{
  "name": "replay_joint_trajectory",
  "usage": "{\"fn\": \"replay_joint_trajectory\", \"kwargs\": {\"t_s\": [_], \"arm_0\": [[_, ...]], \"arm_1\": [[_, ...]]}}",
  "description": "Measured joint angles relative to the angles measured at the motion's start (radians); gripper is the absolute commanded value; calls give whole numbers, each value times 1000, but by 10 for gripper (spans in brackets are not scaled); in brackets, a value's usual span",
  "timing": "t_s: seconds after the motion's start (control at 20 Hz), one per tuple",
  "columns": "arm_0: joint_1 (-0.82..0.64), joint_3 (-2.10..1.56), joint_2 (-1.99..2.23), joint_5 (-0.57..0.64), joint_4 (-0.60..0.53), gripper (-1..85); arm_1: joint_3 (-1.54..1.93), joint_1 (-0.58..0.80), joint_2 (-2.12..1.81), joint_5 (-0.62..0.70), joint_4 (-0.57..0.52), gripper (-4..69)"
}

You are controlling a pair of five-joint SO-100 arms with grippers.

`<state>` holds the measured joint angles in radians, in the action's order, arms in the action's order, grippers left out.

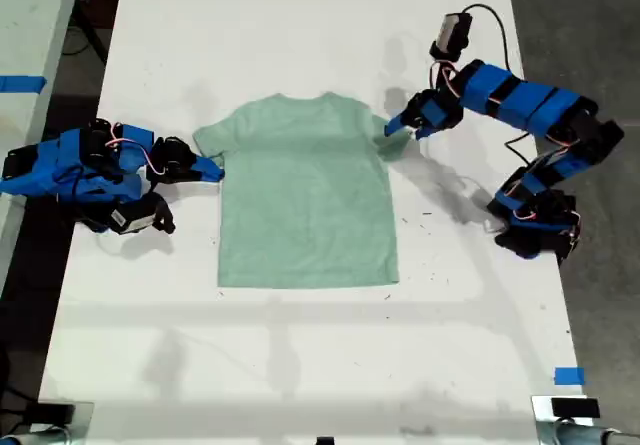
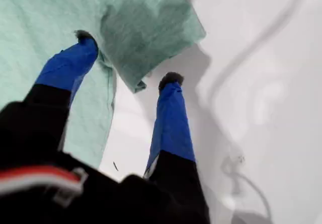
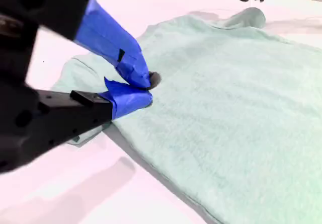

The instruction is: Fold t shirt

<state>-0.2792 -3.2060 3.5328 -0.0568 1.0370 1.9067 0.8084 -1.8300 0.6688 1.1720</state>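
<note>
In the exterior view, the t shirt (image 1: 305,195) lies flat on the white table (image 1: 300,365), roughly at its middle, neck toward the far edge and hem toward the near edge. On the exterior view's right, my first gripper (image 1: 400,127) reaches in from a raised blue arm and sits at the sleeve on that side, where the cloth looks slightly rumpled. On the exterior view's left, my second gripper (image 1: 210,170) lies low along the table, its tip touching the other sleeve.

In the first wrist view, my first gripper (image 2: 128,63) has its blue-taped jaws spread apart. One fingertip (image 2: 83,45) is above the t shirt (image 2: 45,27); the other hovers over bare table just beside the sleeve's lifted, curled corner. Nothing is clamped between them.

In the second wrist view, my second gripper (image 3: 143,88) has its jaws pressed together at the tips, pinching a bit of the t shirt (image 3: 236,98) near the sleeve seam. The first gripper's tips show far across the cloth.
</note>
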Motion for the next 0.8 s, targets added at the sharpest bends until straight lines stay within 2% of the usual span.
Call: {"fn": "replay_joint_trajectory", "kwargs": {"t_s": [0.1, 0.4, 0.65, 0.7, 0.75, 0.8], "arm_0": [[0, 0, 0, 0, 0, 4], [0, 0, 0, 0, 0, 5], [0, 0, 0, 0, 0, 5], [0, 0, 0, 0, 0, 5], [0, 0, 0, 0, 0, 5], [0, 0, 0, 0, 0, 5]], "arm_1": [[0, 6, 66, 0, -77, 258], [84, 63, 94, 6, -153, 261], [172, 66, 112, -3, -287, 255], [172, 66, 114, -8, -302, 230], [172, 66, 114, -11, -310, 167], [173, 66, 114, -12, -311, 71]]}}
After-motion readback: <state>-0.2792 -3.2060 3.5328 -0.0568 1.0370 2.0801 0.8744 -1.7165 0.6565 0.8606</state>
